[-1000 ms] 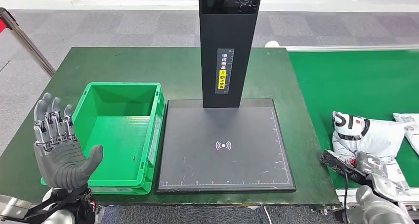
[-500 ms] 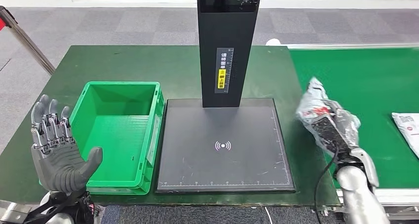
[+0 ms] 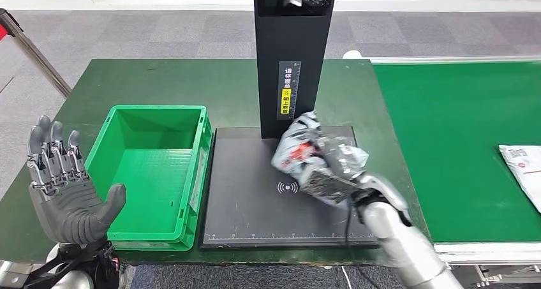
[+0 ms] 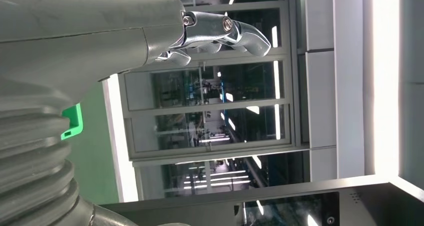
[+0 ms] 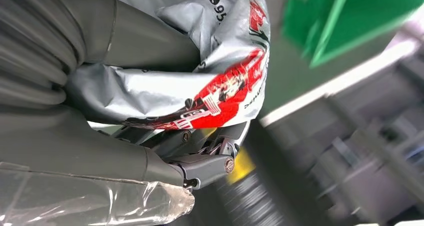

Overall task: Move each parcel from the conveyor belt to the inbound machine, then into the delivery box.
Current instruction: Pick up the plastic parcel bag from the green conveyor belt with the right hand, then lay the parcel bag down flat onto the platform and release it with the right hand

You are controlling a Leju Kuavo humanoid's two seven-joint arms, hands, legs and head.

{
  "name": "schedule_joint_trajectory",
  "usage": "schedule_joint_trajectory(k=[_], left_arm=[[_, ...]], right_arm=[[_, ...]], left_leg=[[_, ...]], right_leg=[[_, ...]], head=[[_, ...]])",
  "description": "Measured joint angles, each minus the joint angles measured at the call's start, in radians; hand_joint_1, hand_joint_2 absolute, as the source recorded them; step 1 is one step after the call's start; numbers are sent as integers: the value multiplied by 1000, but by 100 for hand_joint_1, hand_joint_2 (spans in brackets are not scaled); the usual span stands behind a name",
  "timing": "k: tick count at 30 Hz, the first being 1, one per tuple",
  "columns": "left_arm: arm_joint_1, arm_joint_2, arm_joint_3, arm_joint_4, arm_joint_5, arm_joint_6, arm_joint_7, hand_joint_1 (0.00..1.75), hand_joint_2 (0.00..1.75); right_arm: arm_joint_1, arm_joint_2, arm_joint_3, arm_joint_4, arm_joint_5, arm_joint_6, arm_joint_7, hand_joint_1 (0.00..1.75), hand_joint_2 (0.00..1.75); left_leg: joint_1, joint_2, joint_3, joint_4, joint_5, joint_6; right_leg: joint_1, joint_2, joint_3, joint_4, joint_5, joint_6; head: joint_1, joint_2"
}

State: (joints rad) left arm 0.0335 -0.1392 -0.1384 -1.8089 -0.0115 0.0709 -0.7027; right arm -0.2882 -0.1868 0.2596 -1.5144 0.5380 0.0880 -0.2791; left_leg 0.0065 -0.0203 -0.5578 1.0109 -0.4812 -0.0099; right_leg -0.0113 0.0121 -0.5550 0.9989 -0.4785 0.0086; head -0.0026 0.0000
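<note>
**Parcel held over the inbound machine**

We see the right hand [image 3: 338, 174] gripping a crumpled silver parcel [image 3: 300, 150] with red print, its fingers wrapped around the bag above the black scanning plate [image 3: 249, 200] of the inbound machine [image 3: 293, 53], close in front of the machine's upright column. Up close, the parcel [image 5: 200, 91] bulges out between the thumb and the darker fingers [image 5: 200, 161]. Beyond the left hand's thumb side, the green delivery box [image 3: 153, 168] sits on the table. The left hand [image 3: 67, 193] is raised beside that box, palm facing us, fingers spread, holding nothing. Well to the right hand's outer side, another white parcel [image 3: 523, 168] lies on the green conveyor belt [image 3: 459, 123].
</note>
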Motion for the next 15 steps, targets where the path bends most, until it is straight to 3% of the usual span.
schedule_joint_trajectory(k=[7,15], left_arm=[[-9,3,-2,-5,0,10,0,0,175],[-21,3,-2,-2,-7,7,0,0,175]], right_arm=[[-91,36,208,87,42,28,44,175,175],[-147,33,326,256,147,72,119,175,175]], left_leg=[[0,-1,0,0,1,-1],[0,-1,0,1,1,-1]], right_leg=[[0,0,-1,0,0,0],[0,-1,0,0,0,0]], head=[[0,0],[0,0]])
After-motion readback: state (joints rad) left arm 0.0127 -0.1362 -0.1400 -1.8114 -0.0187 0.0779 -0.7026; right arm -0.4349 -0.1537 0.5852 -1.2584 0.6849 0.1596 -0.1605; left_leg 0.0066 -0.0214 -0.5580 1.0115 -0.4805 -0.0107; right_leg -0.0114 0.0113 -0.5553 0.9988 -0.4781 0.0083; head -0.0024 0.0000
